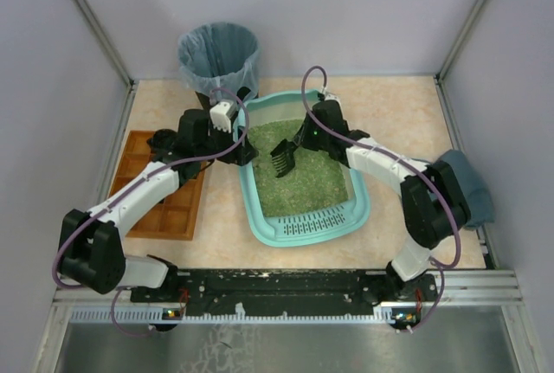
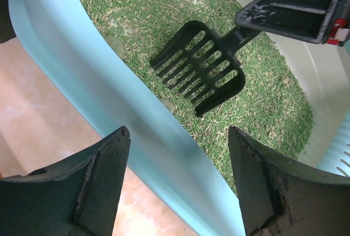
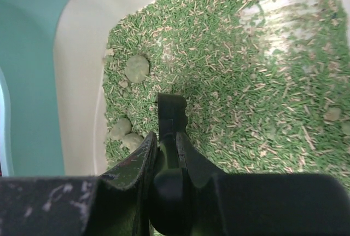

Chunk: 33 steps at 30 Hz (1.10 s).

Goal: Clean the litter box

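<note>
Overhead view, wrists close over litter box (image 1: 310,226)

light: bright, even | shadows: soft, faint | focus: wrist-view foreground slightly soft

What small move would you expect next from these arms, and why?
Probably the left gripper pinches the litter box wall: its open jaws straddle that wall. That would steady it while the scoop, held by the right gripper, goes for the clumps nearby.

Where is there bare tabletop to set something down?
Bare: the table's far-right corner, bordered by litter box and right arm; the near strip between litter box and base rail. Crowded: the left, where the left arm overhangs the wooden tray.
</note>
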Available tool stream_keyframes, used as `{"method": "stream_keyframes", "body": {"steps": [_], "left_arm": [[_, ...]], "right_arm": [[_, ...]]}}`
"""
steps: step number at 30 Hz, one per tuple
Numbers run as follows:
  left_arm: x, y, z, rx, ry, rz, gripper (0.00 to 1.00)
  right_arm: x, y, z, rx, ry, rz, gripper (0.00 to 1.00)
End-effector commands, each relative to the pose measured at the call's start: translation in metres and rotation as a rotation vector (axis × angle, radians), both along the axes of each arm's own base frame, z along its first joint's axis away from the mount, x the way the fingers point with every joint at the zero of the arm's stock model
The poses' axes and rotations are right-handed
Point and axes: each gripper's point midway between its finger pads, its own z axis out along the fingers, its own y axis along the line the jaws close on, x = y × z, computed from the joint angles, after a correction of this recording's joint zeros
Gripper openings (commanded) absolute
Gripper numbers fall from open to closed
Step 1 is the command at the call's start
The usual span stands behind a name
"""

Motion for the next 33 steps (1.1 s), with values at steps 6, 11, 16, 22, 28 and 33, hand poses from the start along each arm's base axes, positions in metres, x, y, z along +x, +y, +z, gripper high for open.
{"method": "stream_keyframes", "body": {"steps": [6, 11, 16, 22, 28, 33], "left_arm": [[0.004, -0.006, 0.011, 0.002, -0.034, -0.021, 0.78], [0.004, -0.006, 0.011, 0.005, -0.036, -0.022, 0.78], [0.004, -0.005, 0.012, 0.007, -0.039, -0.015, 0.79], [0.005, -0.003, 0.013, 0.013, -0.046, -0.004, 0.79], [0.006, 0.003, 0.017, 0.024, -0.067, 0.018, 0.80], [0.007, 0.004, 0.019, 0.027, -0.079, 0.027, 0.80]], "right_arm": [[-0.042, 0.056, -0.052, 0.154, 0.209, 0.137, 0.00], [-0.051, 0.066, -0.055, 0.259, 0.240, 0.140, 0.00], [-0.046, 0.050, -0.039, 0.241, 0.165, 0.082, 0.00], [-0.039, 0.026, -0.002, 0.319, 0.082, 0.008, 0.00], [-0.036, 0.006, 0.019, 0.370, 0.044, -0.048, 0.00], [-0.035, -0.006, 0.034, 0.375, -0.001, -0.082, 0.00]]}}
